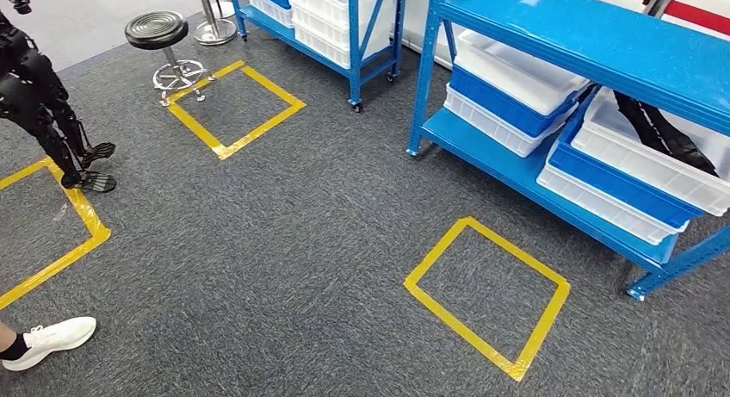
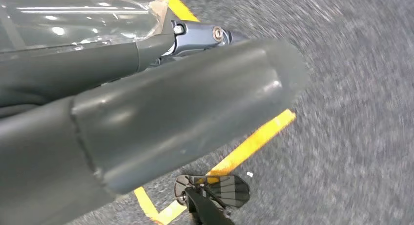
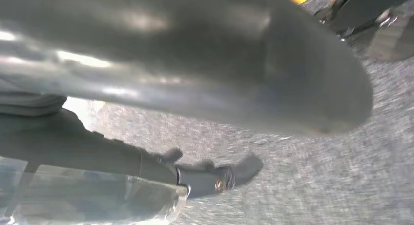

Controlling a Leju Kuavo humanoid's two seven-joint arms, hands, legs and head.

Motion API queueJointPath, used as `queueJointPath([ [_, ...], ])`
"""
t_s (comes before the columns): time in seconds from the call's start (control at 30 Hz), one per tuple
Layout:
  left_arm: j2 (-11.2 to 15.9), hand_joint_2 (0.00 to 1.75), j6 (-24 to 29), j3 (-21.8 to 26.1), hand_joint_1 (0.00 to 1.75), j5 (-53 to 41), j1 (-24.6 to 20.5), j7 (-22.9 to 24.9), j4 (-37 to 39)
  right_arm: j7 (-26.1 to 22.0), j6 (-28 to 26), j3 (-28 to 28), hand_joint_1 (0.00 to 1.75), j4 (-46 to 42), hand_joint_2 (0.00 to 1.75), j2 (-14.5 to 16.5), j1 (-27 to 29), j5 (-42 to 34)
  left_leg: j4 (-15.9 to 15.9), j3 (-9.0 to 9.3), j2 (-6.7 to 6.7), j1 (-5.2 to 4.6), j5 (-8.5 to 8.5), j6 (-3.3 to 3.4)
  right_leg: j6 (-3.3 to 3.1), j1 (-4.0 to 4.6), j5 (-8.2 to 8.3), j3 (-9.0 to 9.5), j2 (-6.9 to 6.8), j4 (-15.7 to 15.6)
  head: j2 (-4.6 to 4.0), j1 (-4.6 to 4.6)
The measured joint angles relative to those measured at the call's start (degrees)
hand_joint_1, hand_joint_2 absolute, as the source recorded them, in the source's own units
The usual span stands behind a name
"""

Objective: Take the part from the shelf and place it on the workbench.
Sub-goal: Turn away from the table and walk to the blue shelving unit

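facing: the robot looks down at grey carpet (image 1: 284,242) with a blue shelf (image 1: 551,35) at its right front.
shelf: two levels in view; the lower level carries white and blue bins (image 1: 508,96) stacked side by side.
part: a long black part (image 1: 663,134) lies slanted inside the open white bin (image 1: 637,160) at the right end of the lower level, not touched by either hand.
floor marks: a yellow tape square (image 1: 486,294) lies on the carpet just in front of the shelf; a second tape square (image 1: 234,108) sits farther back near a black stool (image 1: 159,35).
second shelf: another blue rack (image 1: 344,27) with white bins stands behind, near the stool.
left hand (image 2: 146,122): seen close from the wrist, thick grey thumb and darker fingers stretched out over carpet and yellow tape; nothing in its grasp that i can see, though how far it is open i cannot tell.
right hand (image 3: 195,78): blurred, thumb large in the wrist view, darker fingers (image 3: 215,176) extended below it over carpet; no object seen in it, openness cannot be told.
bystander: a white shoe (image 1: 52,338) at the lower left edge.
other robot: dark legs and feet (image 1: 52,113) stand on the tape at the left.
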Motion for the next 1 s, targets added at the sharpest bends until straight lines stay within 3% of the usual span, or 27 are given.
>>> queueJointPath([
  [0.07, 0.08, 0.00, -0.01, 0.04, 0.00, -0.04, 0.22, 0.13, 0.01, -0.03, -0.03, -0.01, 0.00, 0.00, 0.00, 0.00, 0.04, -0.01, 7.68, -3.89, -2.02, 0.04, -3.45, -0.25, -0.44, 0.23, 0.13, -0.06, 1.55, 0.02, 0.00, -0.10],
  [0.1, 0.11, 0.00, -0.01, 0.05, 0.00, -0.04, 0.31, 0.20, 0.01, -0.06, -0.04, -0.01, 0.00, 0.00, 0.00, 0.03, 0.11, -0.04, 9.73, -5.22, -2.26, 0.04, -3.67, -0.33, -0.49, 0.34, 0.14, -0.05, 2.40, 0.05, 0.00, -0.11],
  [0.13, 0.16, 0.00, -0.01, 0.07, 0.00, -0.08, 0.36, 0.26, 0.01, -0.15, -0.07, -0.01, 0.00, 0.00, 0.00, 0.05, 0.21, -0.10, 9.97, -5.77, -2.37, 0.05, -2.80, -0.34, -0.51, 0.41, 0.14, -0.01, 3.31, 0.08, 0.00, -0.10],
  [0.2, 0.26, 0.00, -0.04, 0.06, 0.00, -0.31, 0.38, 0.40, 0.01, -0.52, -0.21, -0.01, 0.00, 0.00, 0.00, 0.09, 0.34, -0.32, 3.74, -3.55, -3.18, 0.21, 1.67, -0.19, -0.47, 0.43, 0.12, 0.11, 5.00, 0.18, 0.00, -0.11],
  [0.27, 0.37, 0.00, -0.13, 0.05, 0.00, -0.61, 0.39, 0.52, 0.01, -0.90, -0.39, -0.01, 0.00, 0.00, 0.00, 0.19, 0.32, -0.52, -3.52, -0.60, -5.22, 0.36, 5.11, 0.06, -0.09, 0.77, -0.08, -0.09, 6.47, 0.53, 0.00, -0.09],
  [0.33, 0.42, 0.00, -0.21, 0.04, 0.00, -0.73, 0.37, 0.62, 0.01, -1.02, -0.51, -0.01, 0.00, 0.00, 0.00, 0.25, 0.49, -0.70, -5.87, 0.31, -5.90, 0.12, 5.79, 0.51, 0.66, 1.02, -0.18, -0.70, 7.54, 0.65, 0.00, -0.04],
  [0.37, 0.41, 0.00, -0.24, 0.03, 0.00, -0.75, 0.33, 0.66, 0.01, -1.03, -0.55, -0.01, 0.00, 0.00, 0.00, 0.24, 0.71, -0.81, -5.97, 0.36, -5.26, 0.03, 5.89, 0.89, 1.08, 1.00, -0.14, -0.95, 8.02, 0.49, 0.00, -0.02],
  [0.43, 0.31, 0.00, -0.29, 0.03, 0.00, -0.84, 0.27, 0.64, 0.01, -1.06, -0.61, -0.01, 0.00, 0.01, 0.00, 0.13, 1.17, -0.99, -6.61, 0.65, -4.14, 0.06, 6.35, 1.88, 1.57, 0.97, -0.62, -1.56, 6.83, 1.54, 0.00, 0.01],
  [0.5, 0.24, 0.00, -0.32, 0.03, 0.00, -0.95, 0.42, 0.63, 0.01, -1.09, -0.64, -0.01, 0.00, 0.02, 0.00, 0.09, 1.33, -1.04, -7.18, 0.87, -2.75, 0.23, 6.74, 2.59, 1.35, 0.96, -3.12, -3.84, 3.81, 6.35, 0.00, 0.20],
  [0.57, 0.28, 0.00, -0.32, 0.03, 0.00, -0.98, 0.65, 0.72, 0.01, -1.13, -0.65, -0.01, 0.00, 0.02, 0.00, 0.15, 1.36, -0.99, -7.23, 0.82, -1.16, 0.19, 6.70, 2.73, 1.29, 0.71, -6.57, -7.93, 2.13, 14.20, 0.00, 0.34],
  [0.6, 0.27, 0.00, -0.33, 0.03, 0.00, -0.96, 0.72, 0.79, 0.01, -1.14, -0.65, -0.01, 0.00, 0.02, 0.00, 0.16, 1.45, -0.90, -7.22, 0.77, -0.34, 0.20, 6.65, 2.68, 1.59, 0.52, -7.52, -9.38, 1.86, 17.06, 0.00, 0.35],
  [0.63, 0.23, 0.00, -0.33, 0.03, 0.00, -0.94, 0.74, 0.86, 0.01, -1.13, -0.65, -0.01, 0.00, 0.02, 0.00, 0.15, 1.59, -0.78, -7.20, 0.77, 0.36, 0.23, 6.58, 2.58, 2.11, 0.33, -7.43, -9.59, 1.69, 17.59, 0.00, 0.36],
  [0.7, 0.09, 0.00, -0.34, 0.03, 0.00, -0.86, 0.75, 0.93, 0.01, -1.11, -0.64, -0.01, 0.00, 0.02, 0.00, 0.08, 1.84, -0.45, -7.15, 0.99, 1.64, 0.40, 6.36, 2.19, 3.42, -0.10, -4.92, -6.36, 0.68, 11.72, 0.00, 0.37],
  [0.77, 0.01, 0.00, -0.34, 0.04, 0.00, -0.76, 0.80, 0.88, 0.02, -1.08, -0.61, -0.01, 0.00, 0.02, 0.00, 0.10, 1.78, -0.16, -7.01, 1.51, 2.84, 0.19, 5.84, 1.36, 3.92, -0.17, -2.14, -2.06, -2.51, 3.71, 0.00, 0.49],
  [0.83, 0.01, 0.00, -0.34, 0.06, 0.00, -0.70, 0.85, 0.78, 0.03, -1.05, -0.56, -0.01, 0.00, 0.02, 0.00, 0.22, 1.63, 0.00, -7.06, 2.33, 4.02, -0.11, 5.20, 0.36, 3.06, 0.10, -1.14, -0.57, -4.12, 0.82, 0.00, 0.34],
  [0.9, -0.08, 0.00, -0.34, 0.06, 0.00, -0.64, 0.78, 0.66, 0.03, -1.02, -0.55, -0.01, 0.00, 0.02, 0.00, 0.18, 1.63, 0.04, -7.28, 3.17, 5.05, 0.22, 4.78, -0.51, 1.83, 0.07, -0.97, -0.42, -2.53, 0.77, 0.00, 0.06],
  [0.93, -0.10, 0.00, -0.34, 0.06, 0.00, -0.61, 0.73, 0.57, 0.03, -1.00, -0.55, -0.01, 0.00, 0.02, 0.00, 0.14, 1.68, 0.06, -6.84, 3.26, 4.50, 0.48, 4.23, -0.85, 1.36, -0.06, -0.86, -0.21, -1.78, 0.68, 0.00, 0.02],
  [1.0, -0.19, 0.00, -0.39, 0.07, 0.00, -0.54, 0.75, 0.32, 0.03, -0.93, -0.55, -0.01, 0.00, 0.02, 0.00, 0.09, 1.72, 0.21, -3.21, 1.93, 1.50, 0.84, 1.48, -1.21, 0.37, -0.35, -0.54, 0.13, -0.41, 0.54, 0.00, -0.12],
])
